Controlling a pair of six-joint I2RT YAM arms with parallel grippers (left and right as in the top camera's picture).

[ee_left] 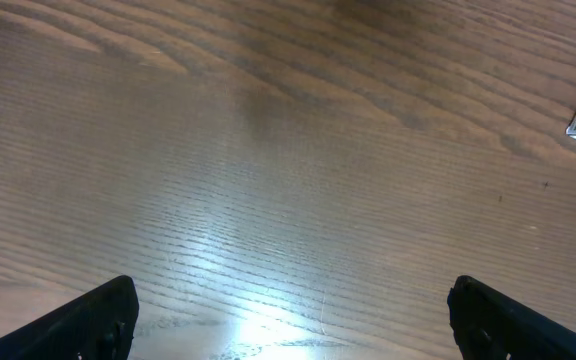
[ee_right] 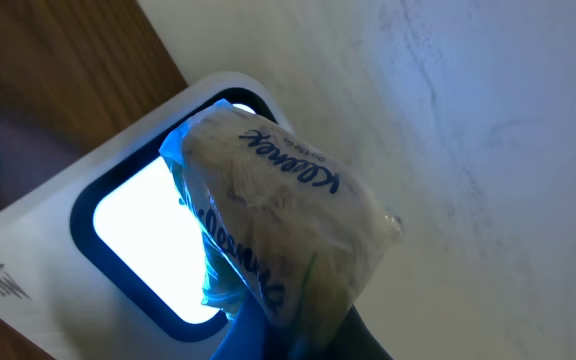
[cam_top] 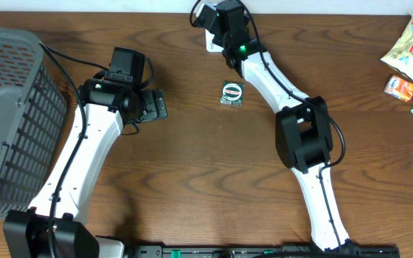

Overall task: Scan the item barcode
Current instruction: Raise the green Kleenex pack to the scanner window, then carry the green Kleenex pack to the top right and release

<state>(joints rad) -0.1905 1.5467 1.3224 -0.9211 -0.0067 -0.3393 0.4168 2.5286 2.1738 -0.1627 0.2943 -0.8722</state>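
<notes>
Plastic tissue pack point(ee_right: 278, 200) was clamped in right fingers point(ee_right: 363, 342) over scanner point(ee_right: 58, 262), 12 o'clock | left fingers point(ee_left: 98, 320) were spread apart.

The right gripper point(ee_right: 303, 338) holds a Kleenex pack point(ee_right: 278, 200) tilted over the scanner's point(ee_right: 58, 250) glowing window point(ee_right: 138, 225), beside a white wall point(ee_right: 468, 110).

Overhead: fixed, high, looking straight down. It covers the whole counter point(cam_top: 192, 179), with the basket point(cam_top: 6, 107) at left; left arm point(cam_top: 84, 158) and right arm point(cam_top: 303, 136) enter from the bottom edge.
Left wrist: low, tilted down and ahead over bare wood, own jaws just in the bottom corners. It shares that wood patch and the small packet at its right edge with overhead.
Right wrist: very close, filled by the tissue pack point(ee_right: 278, 210) against the lit scanner point(ee_right: 58, 240) window. Overhead shows the same scanner at the far edge, mostly under the arm.
</notes>
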